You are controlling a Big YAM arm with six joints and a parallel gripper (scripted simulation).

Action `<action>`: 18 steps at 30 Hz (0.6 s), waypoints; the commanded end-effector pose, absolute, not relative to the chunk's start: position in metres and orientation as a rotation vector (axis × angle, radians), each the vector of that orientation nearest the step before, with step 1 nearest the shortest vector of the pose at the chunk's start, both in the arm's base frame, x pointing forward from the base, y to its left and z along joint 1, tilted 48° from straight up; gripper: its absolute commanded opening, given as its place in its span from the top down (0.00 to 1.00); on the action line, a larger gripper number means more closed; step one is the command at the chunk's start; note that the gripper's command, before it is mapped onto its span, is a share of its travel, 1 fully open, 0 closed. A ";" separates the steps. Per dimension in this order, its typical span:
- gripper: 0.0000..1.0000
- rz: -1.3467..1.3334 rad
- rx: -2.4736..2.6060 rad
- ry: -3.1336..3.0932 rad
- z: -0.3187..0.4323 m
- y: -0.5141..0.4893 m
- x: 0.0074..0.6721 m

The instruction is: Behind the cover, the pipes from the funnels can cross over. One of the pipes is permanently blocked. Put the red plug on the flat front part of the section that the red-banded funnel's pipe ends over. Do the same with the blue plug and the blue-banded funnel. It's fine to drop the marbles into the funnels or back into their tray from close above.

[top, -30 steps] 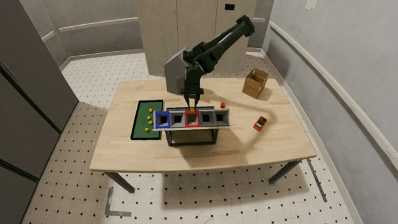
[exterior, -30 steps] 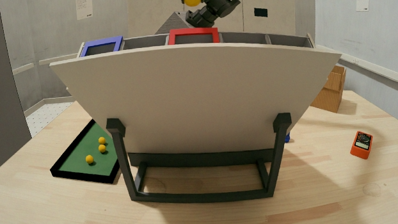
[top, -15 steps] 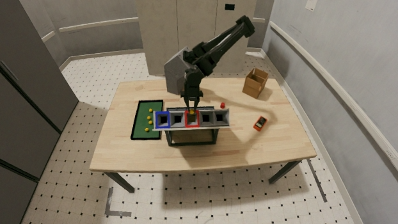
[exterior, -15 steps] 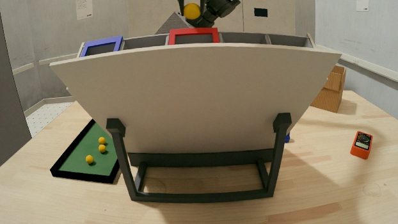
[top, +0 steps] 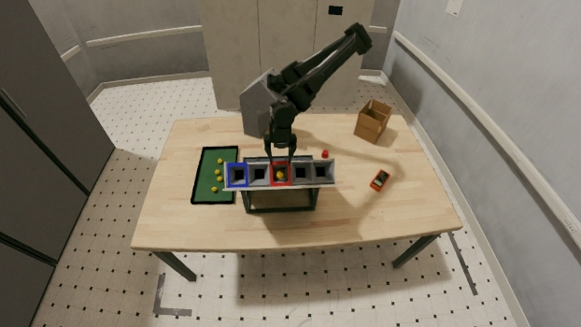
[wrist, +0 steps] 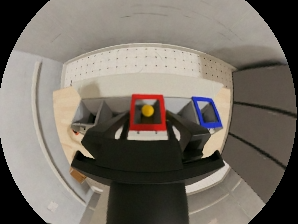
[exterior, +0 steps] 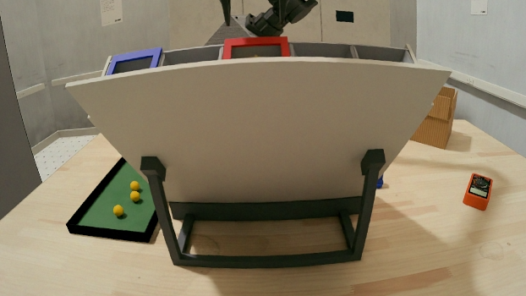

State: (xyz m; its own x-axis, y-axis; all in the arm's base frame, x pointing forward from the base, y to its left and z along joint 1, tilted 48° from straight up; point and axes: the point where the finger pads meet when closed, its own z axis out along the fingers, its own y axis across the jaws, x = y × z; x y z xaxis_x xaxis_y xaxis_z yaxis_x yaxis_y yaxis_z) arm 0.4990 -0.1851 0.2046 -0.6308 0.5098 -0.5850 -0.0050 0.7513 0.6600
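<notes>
My gripper [top: 280, 157] [wrist: 147, 113] is open and empty, hanging just above the red-banded funnel [top: 271, 174] [exterior: 255, 41] [wrist: 135, 115]. A yellow marble [top: 280, 175] [wrist: 148, 108] sits in the mouth of that funnel, free of the fingers. The blue-banded funnel [top: 238, 165] [exterior: 134, 55] [wrist: 198, 108] is at the left end of the funnel row. The red plug [top: 325, 153] stands on the table behind the rack. The blue plug [exterior: 380, 183] peeks out behind the rack's right leg. The pale cover [exterior: 262, 127] hides the pipes and the sections.
A green tray [top: 205, 179] [exterior: 106, 232] with several yellow marbles [top: 217, 171] [exterior: 134, 195] lies left of the rack. A cardboard box [top: 372, 120] [exterior: 437, 120] stands at the back right. An orange device [top: 380, 179] [exterior: 479, 191] lies on the right.
</notes>
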 end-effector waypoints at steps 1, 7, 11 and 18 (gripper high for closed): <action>0.41 0.790 0.374 2.122 0.212 -0.191 0.500; 0.41 0.790 0.374 2.122 0.212 -0.191 0.500; 0.41 0.790 0.374 2.122 0.212 -0.191 0.500; 0.41 0.792 0.374 2.123 0.211 -0.190 0.500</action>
State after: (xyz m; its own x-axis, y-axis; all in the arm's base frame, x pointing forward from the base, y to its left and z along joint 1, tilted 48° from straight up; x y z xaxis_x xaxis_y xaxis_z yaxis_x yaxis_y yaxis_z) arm 0.4989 -0.1851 0.2041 -0.6312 0.5102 -0.5842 -0.0043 0.7509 0.6604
